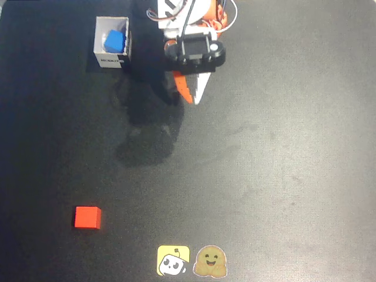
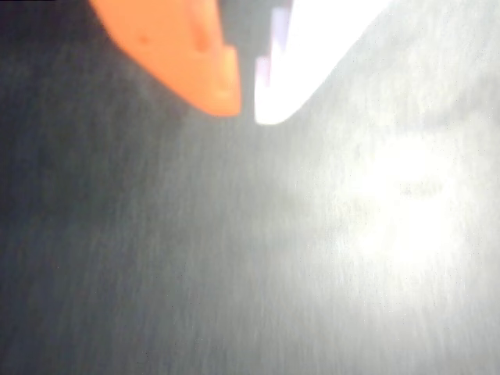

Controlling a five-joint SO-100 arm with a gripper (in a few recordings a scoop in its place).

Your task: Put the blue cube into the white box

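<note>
The blue cube point(image 1: 113, 40) lies inside the white box point(image 1: 101, 56), which stands at the upper left of the dark table in the overhead view, its dark label on the near wall. My gripper point(image 1: 192, 97) hangs to the right of the box, well apart from it, pointing down the picture. Its orange and white fingers are nearly together with nothing between them. In the wrist view the gripper point(image 2: 248, 109) shows an orange finger and a white finger almost touching above bare dark table.
A red cube point(image 1: 87, 217) sits at the lower left of the table. Two stickers, a yellow one point(image 1: 173, 261) and a brown one point(image 1: 210, 261), lie at the bottom edge. The arm's base point(image 1: 188, 17) is at the top centre.
</note>
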